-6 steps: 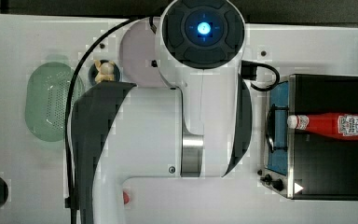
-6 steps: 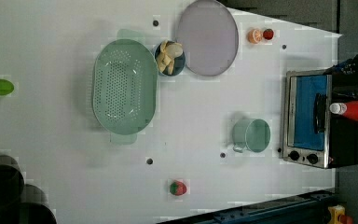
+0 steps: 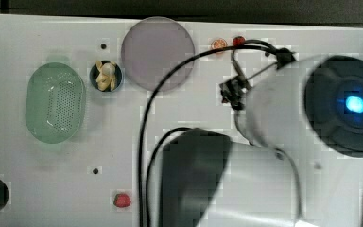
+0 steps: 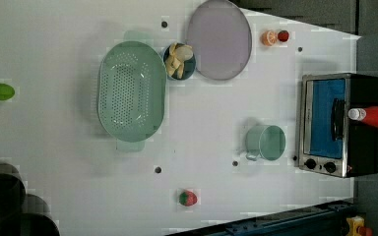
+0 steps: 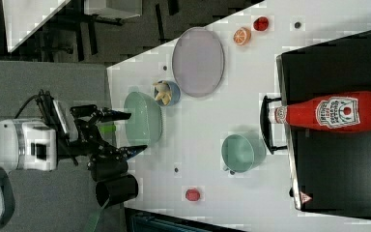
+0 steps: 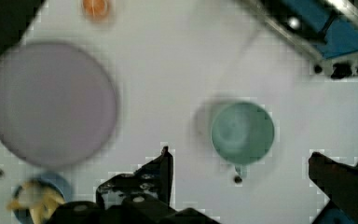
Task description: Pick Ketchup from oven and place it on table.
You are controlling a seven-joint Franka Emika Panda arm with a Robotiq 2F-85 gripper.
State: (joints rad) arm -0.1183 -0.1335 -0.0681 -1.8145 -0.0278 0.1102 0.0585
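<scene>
While the gripper point(image 5: 128, 131) hangs above the desk point(image 4: 54, 162) with fingers point(image 5: 118, 115) spread wide and empty, the ketchup point(image 5: 335, 112) lies on its side atop the oven point(image 5: 338, 179).

Top and left views looked straight down on the worktop point(image 4: 54, 29); the right view sat nearer the oven point(image 5: 338, 159). The wrist view hung beside the purple plate point(image 6: 51, 102), shared by all four.
</scene>
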